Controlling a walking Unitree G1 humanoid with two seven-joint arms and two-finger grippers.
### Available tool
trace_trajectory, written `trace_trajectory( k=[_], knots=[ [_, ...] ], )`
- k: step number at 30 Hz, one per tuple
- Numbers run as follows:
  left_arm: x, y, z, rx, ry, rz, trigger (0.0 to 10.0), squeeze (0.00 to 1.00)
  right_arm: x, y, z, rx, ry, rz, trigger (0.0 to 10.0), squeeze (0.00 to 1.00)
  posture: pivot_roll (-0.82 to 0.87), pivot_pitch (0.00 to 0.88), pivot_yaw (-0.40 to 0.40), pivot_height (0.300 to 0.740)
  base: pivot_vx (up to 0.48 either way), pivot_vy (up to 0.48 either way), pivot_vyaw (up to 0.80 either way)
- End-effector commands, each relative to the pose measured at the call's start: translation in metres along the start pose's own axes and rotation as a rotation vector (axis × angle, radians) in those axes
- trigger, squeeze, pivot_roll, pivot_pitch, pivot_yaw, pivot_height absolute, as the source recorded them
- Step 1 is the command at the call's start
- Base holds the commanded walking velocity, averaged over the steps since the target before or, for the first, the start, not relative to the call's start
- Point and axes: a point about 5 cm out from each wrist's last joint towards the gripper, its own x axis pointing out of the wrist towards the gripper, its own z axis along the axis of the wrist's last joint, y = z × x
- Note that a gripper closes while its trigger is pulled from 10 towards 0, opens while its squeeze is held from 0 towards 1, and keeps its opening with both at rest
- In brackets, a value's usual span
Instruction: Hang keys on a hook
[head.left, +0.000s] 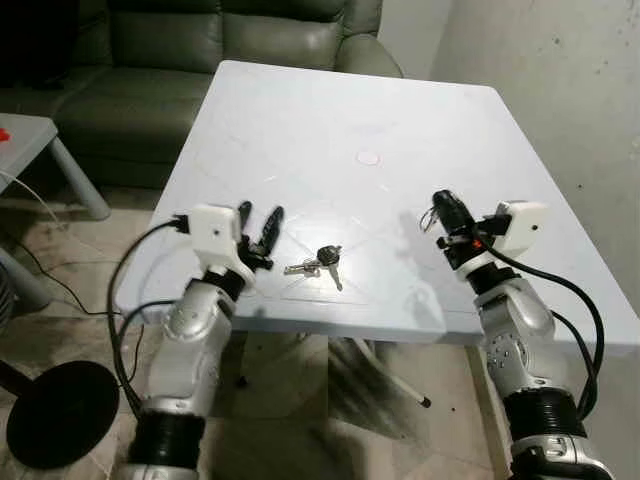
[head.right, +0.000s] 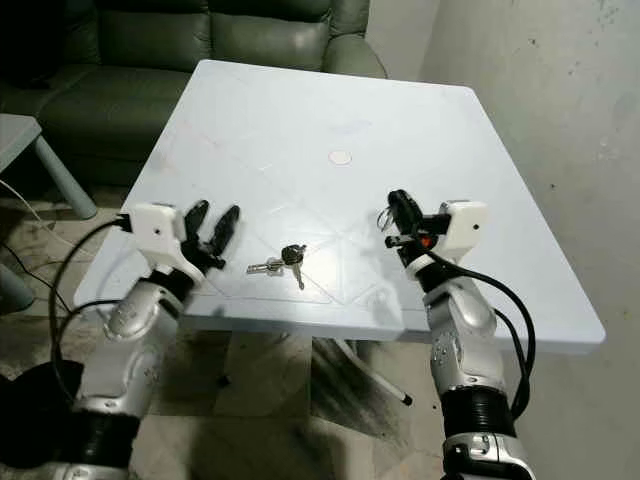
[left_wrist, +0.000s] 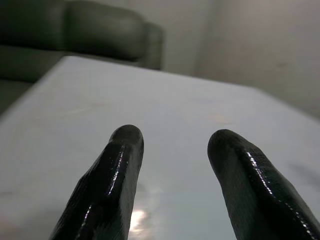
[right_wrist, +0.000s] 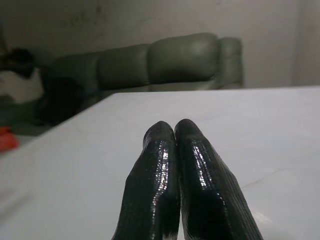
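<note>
Currently, a small, light, rigid bunch of keys (head.left: 322, 260) is seen flat on the table (head.left: 340, 120), just beside the spread-fingered left gripper (head.left: 260, 228), well apart from the closed right gripper (head.left: 444, 208), likely best pinched at the ring.

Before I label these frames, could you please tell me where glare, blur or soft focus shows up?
Left eye view: glare on the table behind the keys; motion streaks under its near edge. Left wrist view: open left tool sharp, sofa soft, a bright reflection between the fingers. Right wrist view: shut right tool glossy with highlights.
</note>
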Motion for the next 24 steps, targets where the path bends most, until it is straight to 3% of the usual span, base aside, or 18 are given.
trace_trajectory(
  k=[1, 7, 8, 11, 24],
  knots=[
    [-0.002, 0.013, -0.002, 0.011, 0.021, 0.057, 10.0, 0.00, -0.004, -0.005, 0.004, -0.048, -0.012, -0.026, 10.0, 0.00, 0.00, 0.050, -0.063, 0.740, 0.000, 0.000, 0.00],
    [-0.002, 0.035, 0.002, 0.041, 0.017, 0.136, 10.0, 0.00, -0.006, 0.005, -0.002, -0.091, 0.026, -0.038, 10.0, 0.00, 0.00, 0.038, -0.063, 0.740, 0.000, 0.000, 0.00],
    [-0.005, 0.037, -0.004, 0.015, 0.036, 0.140, 10.0, 0.00, -0.006, 0.005, -0.012, -0.178, 0.084, -0.058, 10.0, 0.00, -0.01, 0.029, -0.060, 0.740, 0.000, 0.000, 0.00],
    [-0.006, 0.036, -0.012, 0.057, 0.067, 0.149, 10.0, 0.00, -0.010, 0.006, -0.023, -0.176, 0.121, -0.083, 10.0, 0.00, -0.01, 0.024, -0.055, 0.740, 0.000, 0.000, 0.00],
    [-0.002, 0.048, -0.016, 0.038, 0.082, 0.229, 10.0, 0.00, -0.010, 0.016, -0.034, -0.168, 0.167, -0.133, 10.0, 0.00, -0.01, 0.023, -0.045, 0.740, 0.000, 0.000, -0.04]
  ],
)
